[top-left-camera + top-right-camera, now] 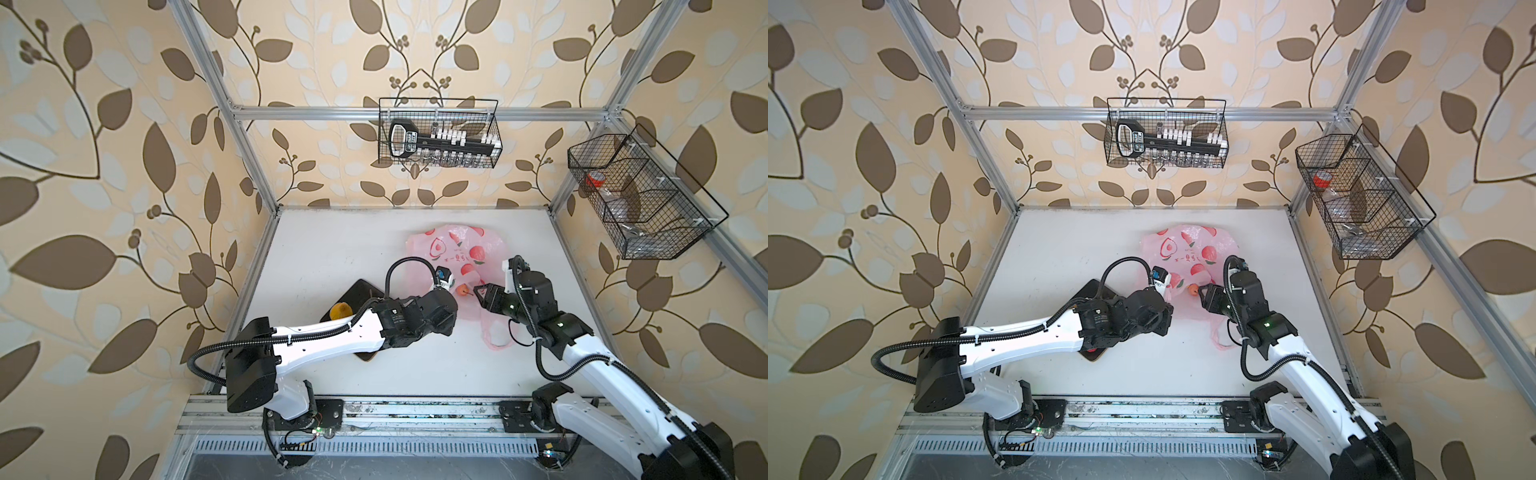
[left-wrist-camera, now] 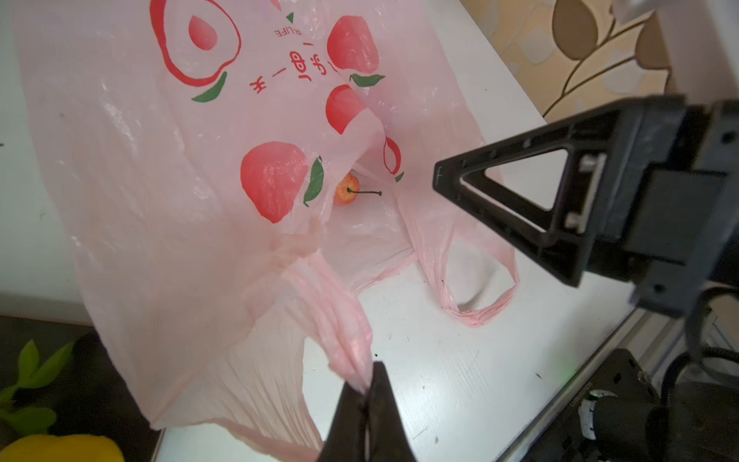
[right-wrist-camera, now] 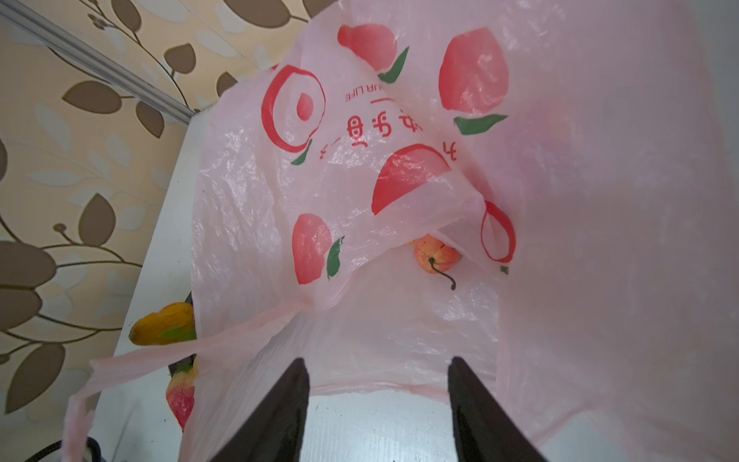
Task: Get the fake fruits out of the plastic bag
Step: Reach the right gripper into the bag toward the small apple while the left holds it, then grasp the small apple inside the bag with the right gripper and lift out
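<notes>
Red print on plastic bag: "UR LIFE", Chinese characters.

White tabletop, flat, lightly scuffed with small dark specks, edged by metal rails. Toward the back, right of the middle: a crumpled pink plastic bag, printed side up, one loop handle flat on the surface at the near side. Left of the bag, a dark mat, one corner pointing to the back, partly hidden.

1. Both top views look steeply down from high above the table's 6 o'clock edge, toward the 12 o'clock wall.
2. Each wrist view sits close, facing the bag; both share its mouth and one fruit.
</notes>
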Robot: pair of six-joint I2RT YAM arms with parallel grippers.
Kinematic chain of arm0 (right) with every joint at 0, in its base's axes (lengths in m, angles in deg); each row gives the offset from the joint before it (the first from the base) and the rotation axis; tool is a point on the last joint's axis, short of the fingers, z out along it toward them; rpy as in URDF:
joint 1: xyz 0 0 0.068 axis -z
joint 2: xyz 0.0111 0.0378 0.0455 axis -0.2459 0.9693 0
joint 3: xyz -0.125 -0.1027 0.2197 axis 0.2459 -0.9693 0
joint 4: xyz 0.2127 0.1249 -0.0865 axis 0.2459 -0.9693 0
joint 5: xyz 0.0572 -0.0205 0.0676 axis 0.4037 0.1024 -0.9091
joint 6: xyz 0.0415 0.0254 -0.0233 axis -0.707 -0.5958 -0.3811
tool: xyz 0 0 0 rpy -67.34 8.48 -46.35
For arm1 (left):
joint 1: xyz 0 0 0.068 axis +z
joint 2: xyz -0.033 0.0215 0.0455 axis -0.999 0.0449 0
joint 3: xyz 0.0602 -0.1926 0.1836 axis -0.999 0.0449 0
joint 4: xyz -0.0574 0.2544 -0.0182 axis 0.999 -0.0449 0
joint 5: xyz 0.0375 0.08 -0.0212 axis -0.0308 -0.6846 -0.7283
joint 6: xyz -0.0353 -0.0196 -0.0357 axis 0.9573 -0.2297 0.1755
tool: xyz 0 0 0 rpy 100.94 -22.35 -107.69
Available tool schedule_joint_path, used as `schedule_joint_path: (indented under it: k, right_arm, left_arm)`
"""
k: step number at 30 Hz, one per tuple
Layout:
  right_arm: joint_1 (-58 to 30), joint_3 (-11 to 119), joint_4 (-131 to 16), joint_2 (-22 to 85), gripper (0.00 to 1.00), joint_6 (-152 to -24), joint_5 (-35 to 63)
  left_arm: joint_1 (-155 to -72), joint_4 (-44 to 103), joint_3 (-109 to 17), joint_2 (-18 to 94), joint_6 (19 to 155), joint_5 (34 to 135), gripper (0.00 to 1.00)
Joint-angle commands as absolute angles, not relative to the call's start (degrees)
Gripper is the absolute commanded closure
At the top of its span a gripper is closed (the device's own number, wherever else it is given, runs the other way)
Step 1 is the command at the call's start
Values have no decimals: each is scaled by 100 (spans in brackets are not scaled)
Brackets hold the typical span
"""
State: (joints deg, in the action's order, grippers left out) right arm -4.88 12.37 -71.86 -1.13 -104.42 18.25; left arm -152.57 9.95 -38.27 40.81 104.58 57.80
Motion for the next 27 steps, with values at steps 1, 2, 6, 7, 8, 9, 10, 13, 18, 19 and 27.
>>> schedule_joint_path:
  k: [1,2,6,7,8,9,10,13,18,19,27]
  right_arm:
    - [-508,1035,-6636,271,45,-10350,1731]
    - [-510,1020,-6563,389,46,-10323,1765]
    - [-534,954,-6327,878,53,-10288,1731]
    - [-563,923,-6266,987,53,-10296,1725]
    - [-589,909,-6202,1098,53,-10301,1753]
    - [-606,892,-6145,1192,53,-10319,1803]
    - [-622,904,-6096,1297,52,-10334,1867]
    - [-678,973,-5978,1587,46,-10304,2285]
    - [-681,1177,-5825,2217,44,-10212,2813]
    - [-680,1232,-5772,2333,44,-10194,2804]
    - [-681,1543,-5477,2931,44,-10198,2683]
  left_arm:
    - [-15193,1688,-3728,3680,11022,5719,100]
    - [-15194,1792,-3664,3635,11094,5697,100]
    - [-15191,2239,-3359,3396,11380,5543,100]
    - [-15193,2352,-3285,3338,11455,5515,100]
    - [-15191,2484,-3213,3284,11495,5510,100]
    - [-15186,2577,-3161,3249,11528,5517,100]
    - [-15194,2682,-3113,3225,11558,5525,100]
    - [-15193,2756,-3088,3206,11596,5555,100]
    - [-15189,2739,-3083,3182,11621,5631,100]
    - [-15193,2739,-3080,3182,11623,5644,100]
    - [-15192,2713,-3036,3154,11659,5730,100]
